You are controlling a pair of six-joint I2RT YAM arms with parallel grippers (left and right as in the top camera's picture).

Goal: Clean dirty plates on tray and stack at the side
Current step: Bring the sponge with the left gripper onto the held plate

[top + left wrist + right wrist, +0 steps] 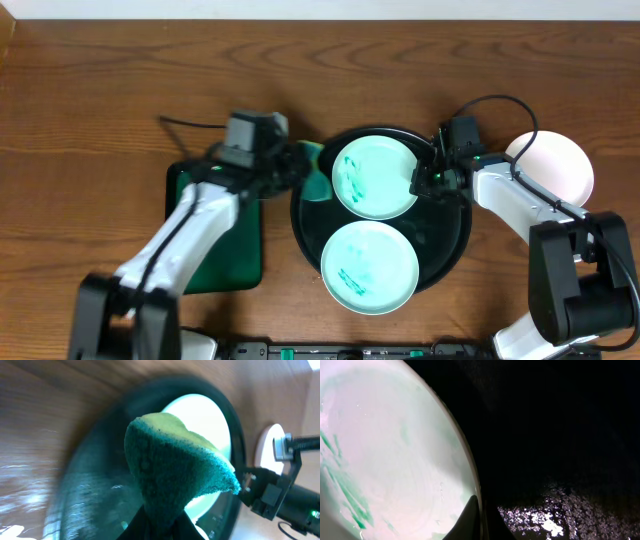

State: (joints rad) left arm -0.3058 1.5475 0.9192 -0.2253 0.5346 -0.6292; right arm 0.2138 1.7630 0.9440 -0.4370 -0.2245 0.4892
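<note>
Nearest the robot's base: near plate (368,266); round, pale mint, smooth glaze, green smears low on its face; it juts out over the front edge of the tray (452,245), a round black dish with a raised rim. In the right wrist view the tray floor is glossy and speckled with wet glints.

Left of the tray, on the table (100,100) of dark brown wood with bold grain: a green mat (238,250); rectangular, dark, flat; the left arm crosses over part of it.

Further back in the tray: far plate (375,175); same shape and colour, green streaks on its left half; it sits just beside the near plate; whether their edges touch, cannot tell.

Left pincer (298,168): clenched on a sponge (316,162). The sponge is coarse and fibrous, teal on one face and yellow-green on the other, squeezed into a blunt wedge; it hangs at the tray's left rim beside the far plate; contact with plate or tray not clear.

Right pincer (425,182): reaches in from the right. Its dark tapered fingers (468,522) are drawn to a narrow slit astride the far plate's thin right rim, one over the plate's face, one on the tray side; it grips that rim.

Farthest right: white dish (555,165); round, plain, matte; on bare wood off the tray, near it, behind the right arm.
</note>
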